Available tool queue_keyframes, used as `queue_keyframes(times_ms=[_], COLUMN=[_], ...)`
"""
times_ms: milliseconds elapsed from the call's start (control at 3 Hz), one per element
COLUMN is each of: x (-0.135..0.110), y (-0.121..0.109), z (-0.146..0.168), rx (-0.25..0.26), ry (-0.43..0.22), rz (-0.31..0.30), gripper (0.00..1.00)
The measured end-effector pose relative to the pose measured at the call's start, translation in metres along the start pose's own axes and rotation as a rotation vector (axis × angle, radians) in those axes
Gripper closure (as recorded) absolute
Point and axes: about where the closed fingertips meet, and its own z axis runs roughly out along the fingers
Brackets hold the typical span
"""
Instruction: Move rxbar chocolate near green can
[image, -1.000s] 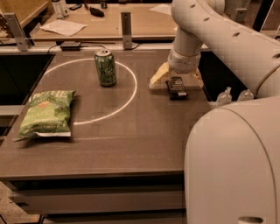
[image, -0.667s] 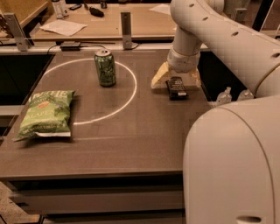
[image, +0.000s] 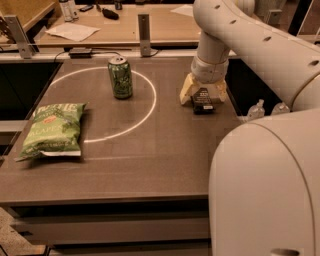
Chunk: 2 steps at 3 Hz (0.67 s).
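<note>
From my seat, the rxbar chocolate (image: 203, 105) lies flat on the tabletop (image: 150, 165), on the right side near the far edge. Its long axis runs roughly away from the camera, with one short end toward me and the other tucked up under the wrist. Pale lettering shows on the dark wrapper, but I cannot read it.

The gripper (image: 203, 96) has its tips down at the tabletop, directly over the bar. The fingers (image: 187, 91) stand one on each long side of the bar. They still stand apart from the wrapper, closing on the rxbar chocolate between them. The bar's near end pokes out past the fingers toward me. Its far end is covered by the gripper body, so I cannot see its full length.

The green can (image: 120, 77) stands upright, well apart to the left of the bar, just inside the white ring (image: 151, 105) marked on the tabletop. The bar lies outside that ring. A green chip bag (image: 52, 130) lies flat at the left edge.

The arm (image: 240, 35) comes in from the upper right. The robot's pale body (image: 270, 185) fills the lower right and hides that corner of the tabletop.
</note>
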Motion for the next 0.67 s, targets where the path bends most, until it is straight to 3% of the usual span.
queue_keyframes(times_ms=[667], x=[-0.0012], y=[0.0002], z=[-0.0109], rx=[0.000], ry=[0.000], rz=[0.000], gripper=[0.95])
